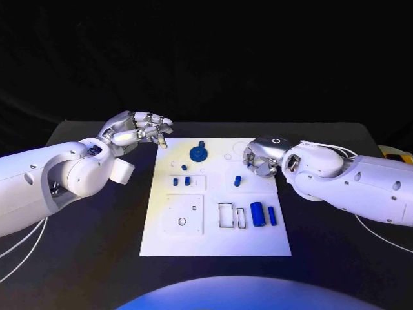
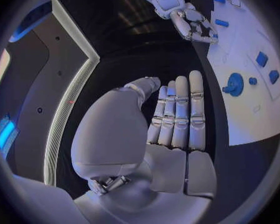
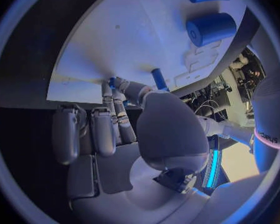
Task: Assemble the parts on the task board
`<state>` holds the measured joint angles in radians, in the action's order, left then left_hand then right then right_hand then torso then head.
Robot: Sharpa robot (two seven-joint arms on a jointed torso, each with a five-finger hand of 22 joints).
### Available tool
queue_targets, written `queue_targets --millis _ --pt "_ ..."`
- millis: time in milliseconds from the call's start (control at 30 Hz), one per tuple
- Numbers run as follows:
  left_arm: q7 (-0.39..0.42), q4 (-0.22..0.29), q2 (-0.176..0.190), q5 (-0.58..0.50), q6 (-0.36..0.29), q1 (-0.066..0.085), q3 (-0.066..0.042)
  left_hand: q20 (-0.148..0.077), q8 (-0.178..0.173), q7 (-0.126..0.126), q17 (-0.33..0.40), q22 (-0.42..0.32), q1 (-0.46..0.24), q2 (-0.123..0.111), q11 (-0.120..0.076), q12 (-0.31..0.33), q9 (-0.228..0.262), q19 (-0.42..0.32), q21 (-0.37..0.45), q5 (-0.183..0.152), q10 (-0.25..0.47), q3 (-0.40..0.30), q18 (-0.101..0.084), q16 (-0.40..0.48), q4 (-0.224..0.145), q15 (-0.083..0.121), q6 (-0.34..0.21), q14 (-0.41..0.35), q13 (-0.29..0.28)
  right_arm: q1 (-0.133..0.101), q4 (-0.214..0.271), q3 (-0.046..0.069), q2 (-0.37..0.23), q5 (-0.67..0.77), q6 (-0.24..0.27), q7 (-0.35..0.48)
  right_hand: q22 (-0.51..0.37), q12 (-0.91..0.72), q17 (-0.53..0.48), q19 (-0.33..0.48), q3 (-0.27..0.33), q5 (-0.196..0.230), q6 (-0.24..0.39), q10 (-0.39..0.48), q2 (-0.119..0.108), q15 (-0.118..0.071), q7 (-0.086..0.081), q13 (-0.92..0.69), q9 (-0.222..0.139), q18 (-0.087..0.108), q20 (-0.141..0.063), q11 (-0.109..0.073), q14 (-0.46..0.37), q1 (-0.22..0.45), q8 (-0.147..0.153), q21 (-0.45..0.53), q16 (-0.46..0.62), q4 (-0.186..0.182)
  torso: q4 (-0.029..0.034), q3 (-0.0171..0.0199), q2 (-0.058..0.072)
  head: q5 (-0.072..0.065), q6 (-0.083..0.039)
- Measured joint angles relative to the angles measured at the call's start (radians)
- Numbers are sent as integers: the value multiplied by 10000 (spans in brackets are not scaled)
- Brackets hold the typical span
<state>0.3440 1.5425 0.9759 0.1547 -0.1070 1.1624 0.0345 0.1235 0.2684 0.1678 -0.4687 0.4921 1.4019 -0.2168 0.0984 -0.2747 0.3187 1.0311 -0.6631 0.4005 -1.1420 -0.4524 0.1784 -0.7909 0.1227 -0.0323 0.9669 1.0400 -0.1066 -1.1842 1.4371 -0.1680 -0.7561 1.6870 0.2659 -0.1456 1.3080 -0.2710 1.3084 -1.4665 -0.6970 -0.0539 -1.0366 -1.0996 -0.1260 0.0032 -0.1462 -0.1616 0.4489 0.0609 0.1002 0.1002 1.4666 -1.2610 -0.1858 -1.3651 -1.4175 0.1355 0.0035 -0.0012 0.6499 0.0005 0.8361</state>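
right silver hand (image 1: 262, 158) pinches a small blue part (image 3: 112, 81) over the white task board (image 1: 216, 242); left silver hand (image 1: 137, 129) flat, fingers straight, empty.

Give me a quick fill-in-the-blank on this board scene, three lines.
1. The left hand holds ____.
2. The big blue cylinder lies on the ____ half of the task board, by the robot's own sides.
3. The table under the board is ____.
Missing words: nothing; right; black.
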Motion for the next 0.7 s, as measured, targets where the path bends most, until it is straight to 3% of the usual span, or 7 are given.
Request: queue_targets --millis 200,267,700 --pt "-29 0 9 -1 11 0 0 0 -39 0 -1 -1 0 0 6 60 0 0 0 0 6 29 0 34 -29 0 0 0 11 35 53 -6 -22 216 80 -91 -1 5 0 0 86 6 8 -9 37 0 -8 -9 0 0 0 8 0 -37 1 1 0 86 -1 4 -4 -35 28" --pt "-40 0 10 -1 16 0 0 0 -77 36 -10 -12 0 0 55 110 -11 0 0 0 55 27 0 69 -27 0 -37 0 11 41 73 -8 -39 263 95 -106 -1 58 0 1 110 6 81 -9 34 1 -80 -9 -14 0 0 8 0 -35 19 1 0 110 -1 5 -5 -36 30" --pt "-115 -16 10 -4 74 0 0 0 -155 72 -21 -12 0 0 125 203 -20 -1 40 0 125 55 0 107 -55 -74 -73 -74 32 70 165 -16 -144 439 157 -188 -3 180 -1 1 137 -66 250 -44 -214 1 -164 73 -82 1 0 -99 -1 137 183 2 1 137 -4 0 -9 -66 38"
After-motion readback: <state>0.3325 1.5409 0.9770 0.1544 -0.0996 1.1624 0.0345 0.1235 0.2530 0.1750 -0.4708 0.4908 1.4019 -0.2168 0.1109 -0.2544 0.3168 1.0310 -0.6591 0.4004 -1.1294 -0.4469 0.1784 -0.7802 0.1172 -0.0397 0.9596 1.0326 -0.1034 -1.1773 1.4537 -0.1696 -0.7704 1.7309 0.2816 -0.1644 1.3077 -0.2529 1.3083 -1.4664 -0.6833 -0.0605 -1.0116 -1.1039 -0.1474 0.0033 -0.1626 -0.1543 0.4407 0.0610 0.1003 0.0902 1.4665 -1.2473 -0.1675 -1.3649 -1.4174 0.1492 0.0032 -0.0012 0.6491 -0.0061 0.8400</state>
